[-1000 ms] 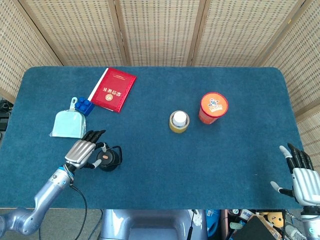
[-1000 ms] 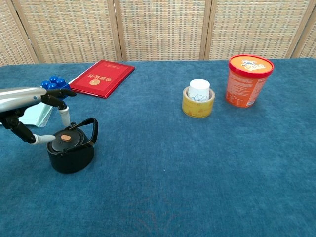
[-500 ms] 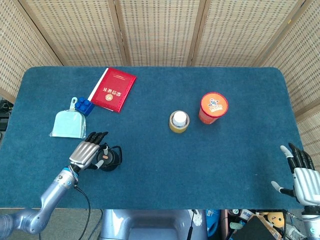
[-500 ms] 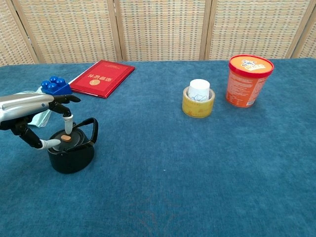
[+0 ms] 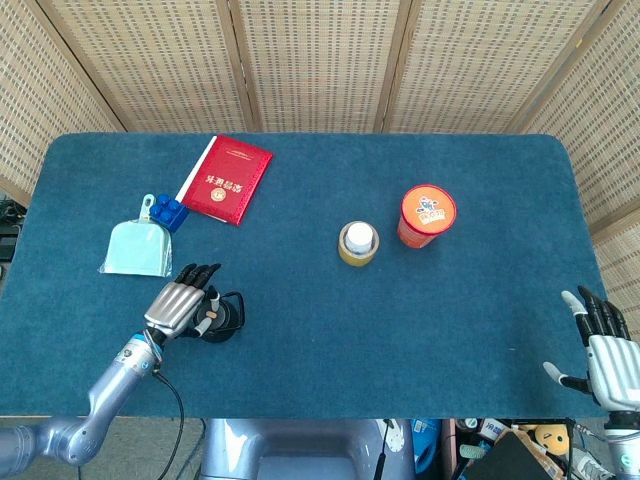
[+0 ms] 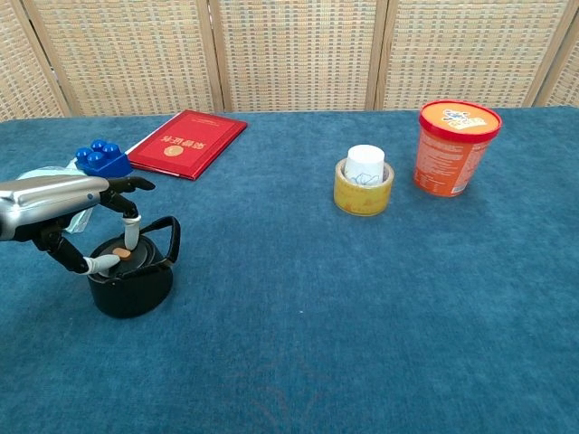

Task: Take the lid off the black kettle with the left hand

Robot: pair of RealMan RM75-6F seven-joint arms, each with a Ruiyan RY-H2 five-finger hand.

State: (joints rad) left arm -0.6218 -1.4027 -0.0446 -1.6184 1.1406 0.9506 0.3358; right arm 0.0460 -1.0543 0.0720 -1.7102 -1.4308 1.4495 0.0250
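Observation:
The black kettle (image 6: 132, 284) stands near the table's front left, its handle (image 6: 168, 237) upright and its lid (image 6: 123, 257) seated, with a small orange knob on top. My left hand (image 6: 63, 201) reaches in from the left above it. A fingertip (image 6: 132, 235) and the thumb tip (image 6: 105, 262) pinch the knob from either side. From the head view, the left hand (image 5: 180, 306) covers the left part of the kettle (image 5: 226, 318). My right hand (image 5: 604, 352) hangs off the table's front right corner, fingers spread, holding nothing.
A light blue dustpan (image 5: 136, 246) and a blue toy block (image 6: 103, 157) lie just behind the kettle. A red booklet (image 5: 228, 178) lies farther back. A yellow tape roll holding a white cup (image 6: 364, 184) and an orange tub (image 6: 452, 146) stand right of centre.
My left hand has come down and to the right over the kettle, and its finger and thumb have drawn in onto the lid's knob. The kettle and my right hand stayed put.

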